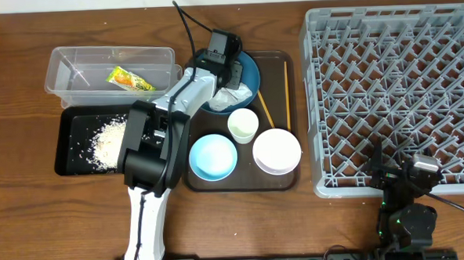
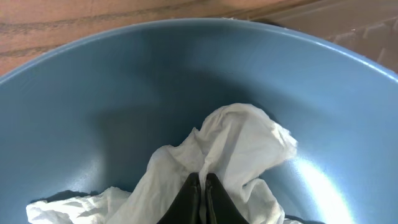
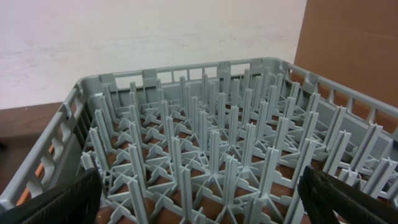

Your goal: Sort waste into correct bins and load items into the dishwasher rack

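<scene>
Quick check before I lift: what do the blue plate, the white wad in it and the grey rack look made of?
The blue plate looks like glazed ceramic or melamine, unclear which: smooth, soft sheen. The white wad looks like tissue paper: matte, thin, crumpled folds. The grey rack looks like moulded plastic: dull, uniform pegs.

Overhead: left arm [image 1: 185, 97] covers most of dark blue round plate [image 1: 250, 69] and part of crumpled white tissue [image 1: 240, 97]. Right edge cuts large square grey plastic rack [image 1: 395, 99]. Left wrist view: bottom edge cuts tissue. Print on yellow-green-orange snack wrapper [image 1: 132, 79] too small to read.
</scene>
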Tool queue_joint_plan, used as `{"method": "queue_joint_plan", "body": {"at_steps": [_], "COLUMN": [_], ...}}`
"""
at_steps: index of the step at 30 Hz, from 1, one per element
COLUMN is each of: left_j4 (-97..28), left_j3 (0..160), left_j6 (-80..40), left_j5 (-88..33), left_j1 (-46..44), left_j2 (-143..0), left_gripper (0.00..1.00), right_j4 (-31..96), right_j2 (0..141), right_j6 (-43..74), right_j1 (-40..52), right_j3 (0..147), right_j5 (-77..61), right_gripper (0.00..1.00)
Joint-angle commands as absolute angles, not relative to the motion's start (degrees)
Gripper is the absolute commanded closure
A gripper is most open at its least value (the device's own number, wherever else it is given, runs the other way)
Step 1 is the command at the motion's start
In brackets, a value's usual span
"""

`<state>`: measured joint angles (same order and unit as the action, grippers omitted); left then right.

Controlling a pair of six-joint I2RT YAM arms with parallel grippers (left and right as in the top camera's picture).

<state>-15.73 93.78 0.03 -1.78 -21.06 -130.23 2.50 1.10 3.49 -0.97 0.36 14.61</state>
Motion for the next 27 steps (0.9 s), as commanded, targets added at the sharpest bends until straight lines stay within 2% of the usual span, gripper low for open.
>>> {"method": "queue_joint_plan", "body": {"at_steps": [1,14,20,27], "left_j4": [-16.5,-23.2,-26.2,-27.5], "left_j3": [94.0,94.0,94.0,94.0], "left_j6": [-0.3,-5.1,-5.1,-5.1], "left_j5": [-2.0,-2.2,-2.2,-2.2], "left_j1": [-21.0,-21.0,-21.0,-21.0], "left_j2": [-128.9,-114.4,-112.4,-112.3], "left_gripper": [0.94,0.94,0.93,0.89], "right_j4": [2.8,2.8,2.8,2.8], "right_j2": [1.1,1.1,1.1,1.3], "right_j6": [4.2,4.2,4.2,4.2], "right_j1": [-0.3,-0.3,-0.3,-0.3], "right_j3": [0.3,0.3,0.3,0.3], "right_j5": [14.8,14.8,14.8,14.8], "right_gripper": [0.01,0.01,0.01,0.01]}}
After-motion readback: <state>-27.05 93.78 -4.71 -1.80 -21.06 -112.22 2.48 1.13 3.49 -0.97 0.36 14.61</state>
